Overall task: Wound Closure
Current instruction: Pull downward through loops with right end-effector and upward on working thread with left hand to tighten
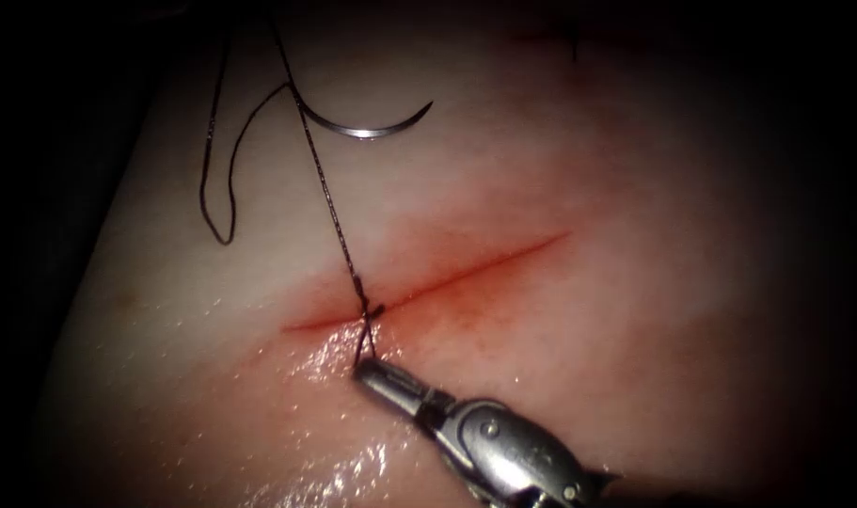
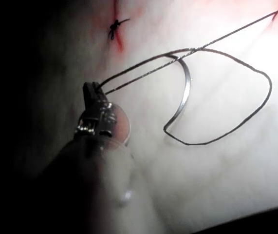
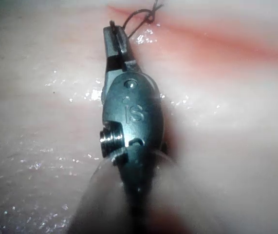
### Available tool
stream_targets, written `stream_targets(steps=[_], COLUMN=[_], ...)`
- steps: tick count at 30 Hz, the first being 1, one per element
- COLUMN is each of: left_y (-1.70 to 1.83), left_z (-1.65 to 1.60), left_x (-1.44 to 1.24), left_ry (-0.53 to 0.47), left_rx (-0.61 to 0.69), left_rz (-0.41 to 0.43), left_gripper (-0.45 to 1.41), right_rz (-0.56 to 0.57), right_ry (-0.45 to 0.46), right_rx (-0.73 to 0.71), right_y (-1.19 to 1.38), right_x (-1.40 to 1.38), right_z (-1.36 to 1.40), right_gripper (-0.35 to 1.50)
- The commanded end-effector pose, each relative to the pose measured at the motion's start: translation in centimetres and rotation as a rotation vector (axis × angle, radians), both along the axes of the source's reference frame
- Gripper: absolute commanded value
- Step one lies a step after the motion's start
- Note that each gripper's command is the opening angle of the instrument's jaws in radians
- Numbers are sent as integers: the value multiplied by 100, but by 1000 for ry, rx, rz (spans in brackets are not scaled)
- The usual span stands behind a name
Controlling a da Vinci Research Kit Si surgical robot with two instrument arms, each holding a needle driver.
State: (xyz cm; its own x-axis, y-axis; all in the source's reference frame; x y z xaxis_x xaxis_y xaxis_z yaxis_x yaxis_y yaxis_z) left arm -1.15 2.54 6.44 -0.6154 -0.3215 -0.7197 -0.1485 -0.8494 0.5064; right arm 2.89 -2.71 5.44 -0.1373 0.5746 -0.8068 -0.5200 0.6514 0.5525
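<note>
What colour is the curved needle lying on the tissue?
Shiny silver metal; the needle shows best in the endoscope view, lying free on the tissue.

The endoscope looks down from above and in front at the cut [image 1: 428,282] in the tissue [image 1: 635,376], while each wrist view looks along its shaft from very close, the right tool [image 3: 115,30] and knot [image 1: 367,309] shared with the endoscope.

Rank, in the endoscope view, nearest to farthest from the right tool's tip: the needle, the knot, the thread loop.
From the right tool, shut on the thread:
1. Knot, on the cut, just above the tip.
2. Thread loop, upper left.
3. Needle, lying on the tissue, far above.
</note>
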Motion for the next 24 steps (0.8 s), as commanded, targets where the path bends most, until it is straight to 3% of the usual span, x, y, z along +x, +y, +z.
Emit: stream_targets(steps=[1, 11, 24], left_y=[10, 45, 62], left_z=[1, -12, -1], left_x=[-4, -2, 0], left_ry=[-1, -6, 0], left_rx=[-8, -17, -21], left_rz=[-4, -43, -57], left_gripper=[-45, -45, -45], right_rz=[-12, -16, -77], right_ry=[2, 10, 43], right_rx=[-1, 13, 50], right_y=[-11, -26, -76], right_x=[5, -3, -1], right_z=[7, 5, -48], right_gripper=[-35, -35, -35])
